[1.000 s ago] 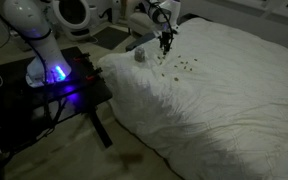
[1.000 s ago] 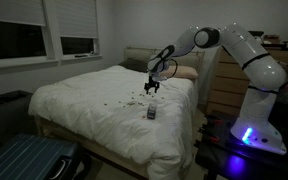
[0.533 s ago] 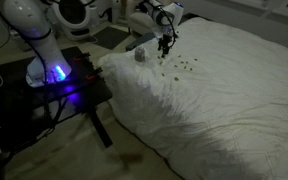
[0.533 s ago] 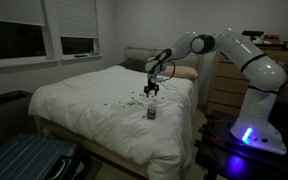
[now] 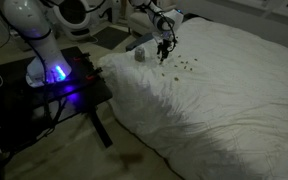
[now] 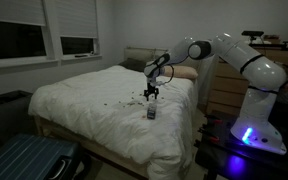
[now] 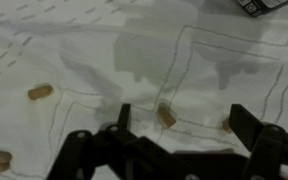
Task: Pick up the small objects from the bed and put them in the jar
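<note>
Closest in, the wrist view shows us the gripper with its jaws spread wide and gripping nothing. One of the small objects lies loose on the white bed in the gap between them. In both exterior views we find the gripper low over the cover, just beside the jar, which sits near the bed's edge. Farther from the jar, past the gripper, more small objects lie scattered toward the bed's middle.
</note>
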Robot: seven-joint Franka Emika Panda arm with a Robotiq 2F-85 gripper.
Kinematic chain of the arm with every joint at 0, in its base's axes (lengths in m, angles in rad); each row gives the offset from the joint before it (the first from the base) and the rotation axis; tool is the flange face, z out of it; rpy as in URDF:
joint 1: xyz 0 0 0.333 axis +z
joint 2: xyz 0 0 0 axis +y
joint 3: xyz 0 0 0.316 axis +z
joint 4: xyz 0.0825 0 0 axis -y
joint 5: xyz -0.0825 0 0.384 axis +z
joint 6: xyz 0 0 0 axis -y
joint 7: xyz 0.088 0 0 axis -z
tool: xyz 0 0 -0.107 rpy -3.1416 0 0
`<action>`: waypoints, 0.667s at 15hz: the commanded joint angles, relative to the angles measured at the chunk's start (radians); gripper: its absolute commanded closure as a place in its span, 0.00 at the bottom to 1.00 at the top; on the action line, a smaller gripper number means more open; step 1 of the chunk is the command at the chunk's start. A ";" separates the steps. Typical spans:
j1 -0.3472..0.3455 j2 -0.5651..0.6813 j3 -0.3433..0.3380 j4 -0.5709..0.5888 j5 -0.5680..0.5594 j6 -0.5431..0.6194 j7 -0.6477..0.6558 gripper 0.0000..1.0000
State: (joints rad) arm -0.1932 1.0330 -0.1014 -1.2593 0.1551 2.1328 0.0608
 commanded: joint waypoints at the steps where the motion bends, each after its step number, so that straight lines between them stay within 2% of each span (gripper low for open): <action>1: -0.006 0.048 0.000 0.067 -0.027 -0.007 0.003 0.00; 10: -0.005 0.107 0.002 0.118 -0.040 0.031 0.005 0.00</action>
State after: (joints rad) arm -0.1947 1.1117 -0.1023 -1.1860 0.1351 2.1576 0.0608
